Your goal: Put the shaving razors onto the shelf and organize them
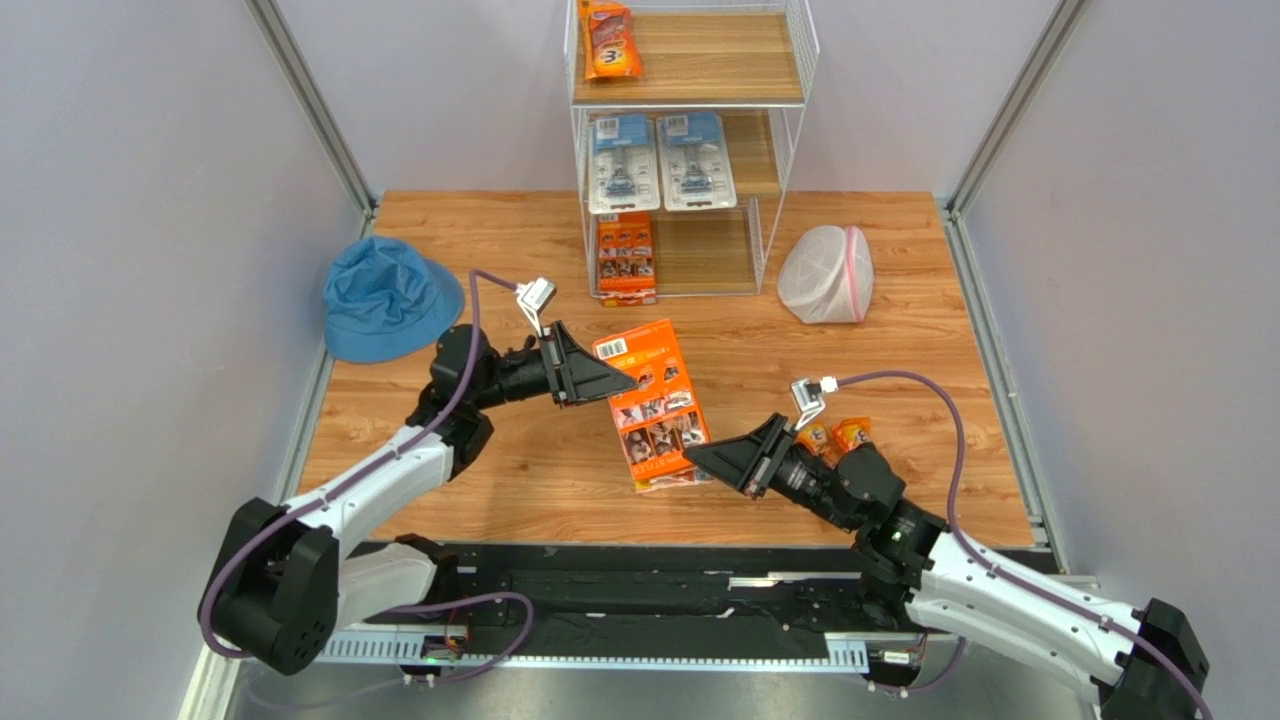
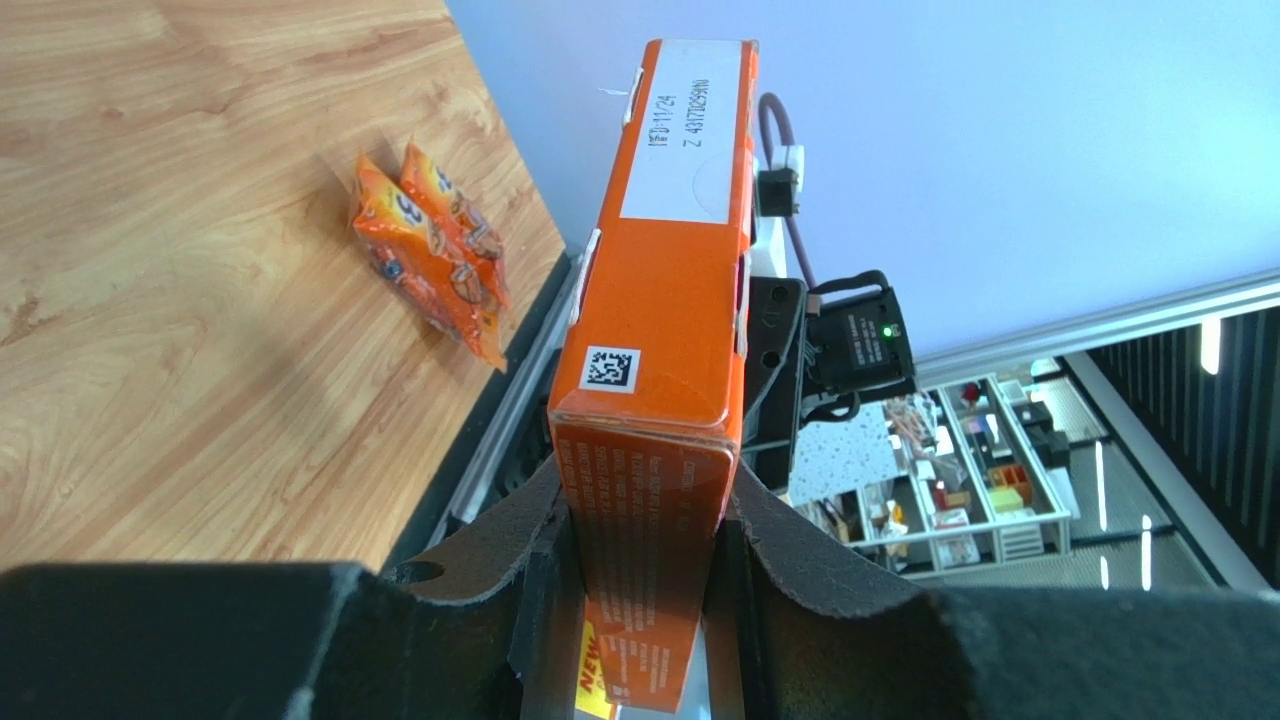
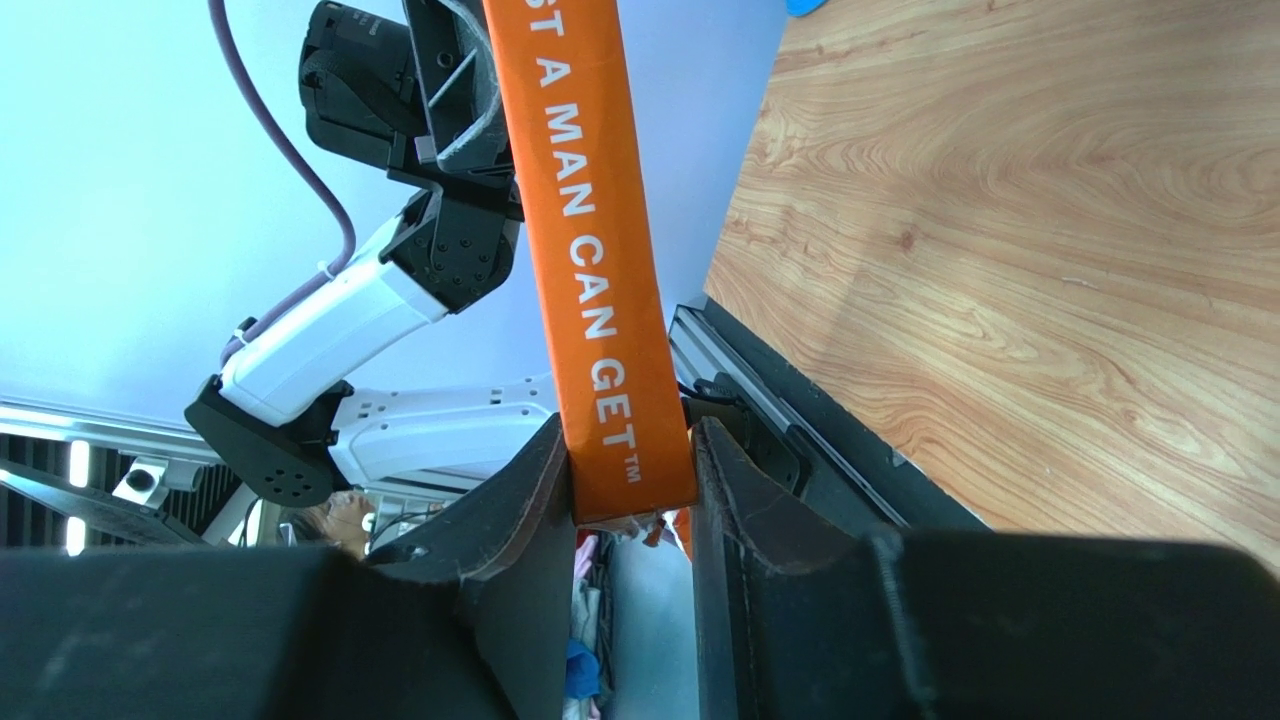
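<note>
Over the middle of the desk [image 1: 496, 480], the flat orange multi-pack [image 1: 657, 402] hung between both arms, well short of the shelf [image 1: 736, 60]. The left pincer [image 1: 609, 378] was clamped on its far corner, and the right pincer [image 1: 718, 455] was pinched onto its near edge. A clean handover seemingly needed one grip loosened only once the other was firm. On the shelf sat one orange bag [image 1: 609, 41], two blister cards [image 1: 621, 162] and one smaller orange pack [image 1: 625, 255]. Two more orange bags [image 1: 842, 438] lay by the right arm.
</note>
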You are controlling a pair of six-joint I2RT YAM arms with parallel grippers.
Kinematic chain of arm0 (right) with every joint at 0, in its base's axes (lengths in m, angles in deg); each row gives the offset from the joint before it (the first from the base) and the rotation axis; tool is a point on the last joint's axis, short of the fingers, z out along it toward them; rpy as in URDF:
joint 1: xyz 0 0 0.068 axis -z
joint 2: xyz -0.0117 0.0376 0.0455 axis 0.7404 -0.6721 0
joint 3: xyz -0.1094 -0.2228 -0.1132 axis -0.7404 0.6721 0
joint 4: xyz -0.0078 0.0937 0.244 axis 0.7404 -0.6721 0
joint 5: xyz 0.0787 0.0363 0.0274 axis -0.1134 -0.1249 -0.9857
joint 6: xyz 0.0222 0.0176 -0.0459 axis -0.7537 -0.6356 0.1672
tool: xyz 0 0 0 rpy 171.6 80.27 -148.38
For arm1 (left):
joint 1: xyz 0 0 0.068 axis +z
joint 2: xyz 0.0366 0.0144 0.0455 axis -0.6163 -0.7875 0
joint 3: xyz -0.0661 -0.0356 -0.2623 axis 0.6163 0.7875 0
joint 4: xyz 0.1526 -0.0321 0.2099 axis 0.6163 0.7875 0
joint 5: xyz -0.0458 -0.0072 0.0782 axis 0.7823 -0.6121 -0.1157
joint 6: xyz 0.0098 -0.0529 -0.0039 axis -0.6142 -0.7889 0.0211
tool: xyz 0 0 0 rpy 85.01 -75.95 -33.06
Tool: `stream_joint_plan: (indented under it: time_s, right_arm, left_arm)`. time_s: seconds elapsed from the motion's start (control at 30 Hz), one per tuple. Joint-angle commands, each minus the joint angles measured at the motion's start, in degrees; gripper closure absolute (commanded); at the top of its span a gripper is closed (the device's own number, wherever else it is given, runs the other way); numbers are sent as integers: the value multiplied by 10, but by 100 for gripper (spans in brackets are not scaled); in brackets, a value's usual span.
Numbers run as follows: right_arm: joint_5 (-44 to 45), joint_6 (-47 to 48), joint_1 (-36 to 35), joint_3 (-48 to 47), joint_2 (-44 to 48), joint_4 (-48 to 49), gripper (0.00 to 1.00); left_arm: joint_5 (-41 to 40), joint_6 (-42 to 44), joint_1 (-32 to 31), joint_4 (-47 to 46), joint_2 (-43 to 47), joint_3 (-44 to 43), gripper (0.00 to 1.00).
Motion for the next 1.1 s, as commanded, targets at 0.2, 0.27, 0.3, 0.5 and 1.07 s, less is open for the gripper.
stream_joint_plan:
  time_s: [0.2, 0.27, 0.3, 0.5, 1.07]
  right_arm:
    - [19, 17, -3, 9, 28, -20, 95]
    - [21, 17, -3, 10, 29, -24, 96]
    - [22, 16, -3, 12, 31, -25, 96]
    - [35, 15, -3, 14, 39, -53, 98]
    - [4, 7, 59, -27, -123, -60, 100]
  left_arm:
    - [-19, 110, -1, 142, 11, -24, 28]
    - [-39, 143, -1, 204, 23, -39, 23]
    - [-55, 157, -1, 248, 27, -46, 22]
    - [-115, 231, -1, 390, 52, -90, 20]
    - [-226, 320, -1, 581, 108, -127, 20]
